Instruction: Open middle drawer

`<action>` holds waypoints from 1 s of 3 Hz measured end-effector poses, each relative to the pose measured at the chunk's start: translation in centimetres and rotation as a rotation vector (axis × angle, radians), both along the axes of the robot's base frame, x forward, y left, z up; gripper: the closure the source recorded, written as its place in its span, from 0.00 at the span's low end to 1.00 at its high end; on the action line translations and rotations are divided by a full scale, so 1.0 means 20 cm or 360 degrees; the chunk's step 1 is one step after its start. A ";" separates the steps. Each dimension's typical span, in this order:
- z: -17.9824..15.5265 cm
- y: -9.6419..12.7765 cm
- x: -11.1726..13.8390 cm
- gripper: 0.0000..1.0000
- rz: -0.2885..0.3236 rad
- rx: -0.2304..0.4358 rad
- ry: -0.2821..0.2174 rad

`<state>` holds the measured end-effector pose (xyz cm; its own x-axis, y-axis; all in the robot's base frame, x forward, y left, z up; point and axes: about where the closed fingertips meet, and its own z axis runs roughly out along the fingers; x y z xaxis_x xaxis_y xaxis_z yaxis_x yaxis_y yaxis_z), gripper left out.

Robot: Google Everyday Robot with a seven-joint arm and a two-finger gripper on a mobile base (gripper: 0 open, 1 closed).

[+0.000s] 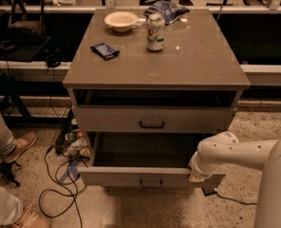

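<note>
The middle drawer (pixel 117 176) is the grey-beige one pulled well out of the cabinet, its dark inside showing. Its small black handle (pixel 151 183) sits at the centre of the front. My gripper (pixel 196 175) is at the right end of that front, at its top edge, on the end of my white arm (pixel 235 152), which comes in from the right. The gripper is away from the handle. Above it a second drawer (pixel 107 119) with the same black handle (pixel 152 125) is shut.
On the cabinet top (pixel 197 61) stand a bowl (pixel 121 20), a can (pixel 155 32), a dark snack bar (pixel 105 51) and a chip bag (pixel 167 9). Cables (pixel 60 175) and clutter lie on the floor at the left, beside a person's leg and shoe (pixel 17 145).
</note>
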<state>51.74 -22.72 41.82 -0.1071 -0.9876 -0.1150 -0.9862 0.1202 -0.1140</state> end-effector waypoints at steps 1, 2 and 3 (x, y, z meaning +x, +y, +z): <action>-0.01 0.00 0.00 0.34 0.0001 0.0000 0.0004; -0.05 0.05 -0.04 0.10 0.0065 -0.0053 0.0047; -0.13 0.09 -0.12 0.02 0.0135 -0.0086 0.0121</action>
<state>49.43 -20.97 39.27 -0.0294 -0.9980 -0.0559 -0.9986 0.0318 -0.0423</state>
